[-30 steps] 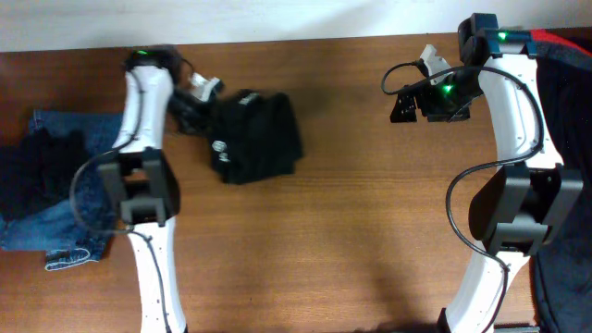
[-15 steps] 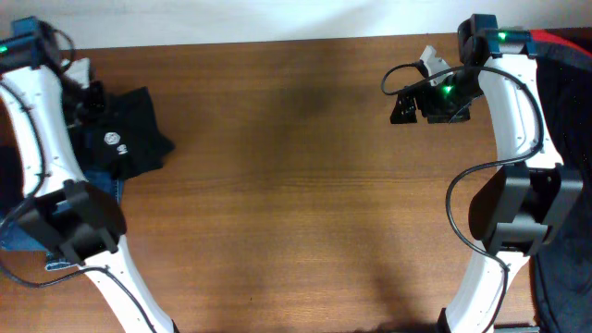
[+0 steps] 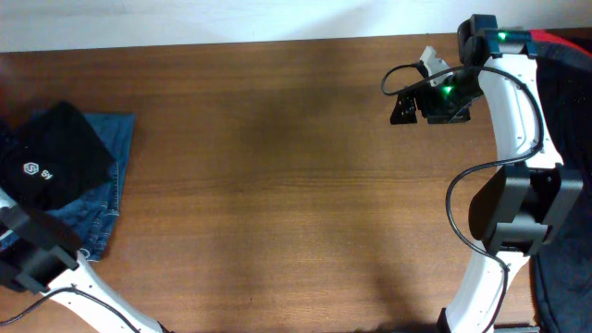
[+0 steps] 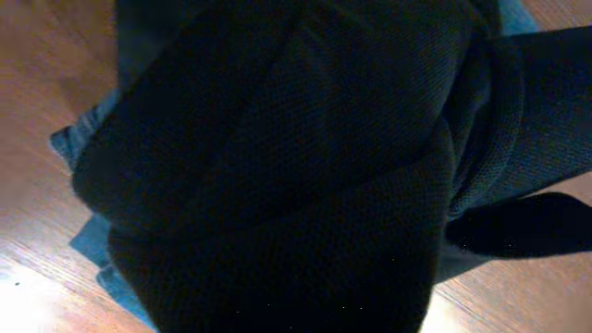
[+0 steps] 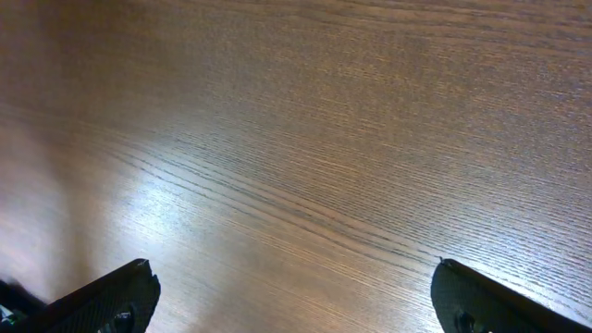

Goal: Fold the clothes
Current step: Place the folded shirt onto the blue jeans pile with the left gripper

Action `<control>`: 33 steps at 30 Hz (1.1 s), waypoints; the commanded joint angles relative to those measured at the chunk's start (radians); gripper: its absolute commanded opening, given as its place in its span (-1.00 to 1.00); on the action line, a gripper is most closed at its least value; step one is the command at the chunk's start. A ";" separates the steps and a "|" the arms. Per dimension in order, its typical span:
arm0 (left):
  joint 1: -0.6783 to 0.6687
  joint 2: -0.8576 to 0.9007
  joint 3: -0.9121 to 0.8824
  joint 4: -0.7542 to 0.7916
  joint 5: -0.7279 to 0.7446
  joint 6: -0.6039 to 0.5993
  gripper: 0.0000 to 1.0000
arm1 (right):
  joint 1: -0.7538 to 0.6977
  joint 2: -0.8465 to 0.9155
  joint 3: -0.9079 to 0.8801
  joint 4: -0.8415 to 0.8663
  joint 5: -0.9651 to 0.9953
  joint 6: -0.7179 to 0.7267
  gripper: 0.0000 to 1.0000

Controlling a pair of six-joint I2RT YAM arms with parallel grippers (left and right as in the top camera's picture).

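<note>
A folded black garment (image 3: 55,162) with a small white logo lies on folded blue jeans (image 3: 104,199) at the table's far left edge. In the left wrist view that black fabric (image 4: 277,166) fills nearly the whole frame and bunches up right where my left fingers are, hiding them. A strip of the denim (image 4: 88,245) shows beside it. My left gripper itself is off the overhead frame's left edge; the fabric appears still pinched in it. My right gripper (image 3: 400,106) hovers at the back right over bare wood, open (image 5: 291,277), nothing between its fingers.
More dark clothing (image 3: 566,83) with a red edge is heaped beyond the table's right side, behind the right arm. The left arm's base (image 3: 37,259) stands at the front left. The wooden table (image 3: 296,213) stretches between the two arms.
The left arm has swung left across the table, carrying the black garment from the back middle onto the jeans at the far left. The right arm has not moved.
</note>
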 commanded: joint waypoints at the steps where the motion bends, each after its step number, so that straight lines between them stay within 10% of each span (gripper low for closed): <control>1: 0.039 -0.023 0.007 0.011 -0.029 -0.021 -1.00 | 0.006 -0.011 0.008 -0.001 0.002 -0.010 0.98; 3: 0.046 -0.023 0.007 -0.008 -0.029 -0.020 -0.92 | 0.006 -0.011 0.008 -0.002 0.002 -0.010 0.97; 4: 0.048 -0.023 0.007 -0.027 -0.029 -0.020 -0.26 | 0.007 -0.011 0.008 -0.003 0.002 -0.010 0.98; 5: 0.051 -0.023 0.007 -0.049 -0.029 -0.021 0.98 | 0.006 -0.011 0.008 -0.006 0.002 -0.010 0.97; 15: 0.053 -0.098 0.007 -0.084 -0.157 -0.162 0.99 | 0.006 -0.011 0.008 -0.018 0.028 -0.010 0.97; 22: 0.021 -0.248 0.007 -0.056 0.309 0.029 0.98 | 0.006 -0.012 0.008 -0.005 0.097 0.005 0.97; 33: -0.464 -0.332 0.007 -0.019 0.113 0.080 0.99 | 0.011 -0.079 0.202 0.023 0.174 0.047 0.97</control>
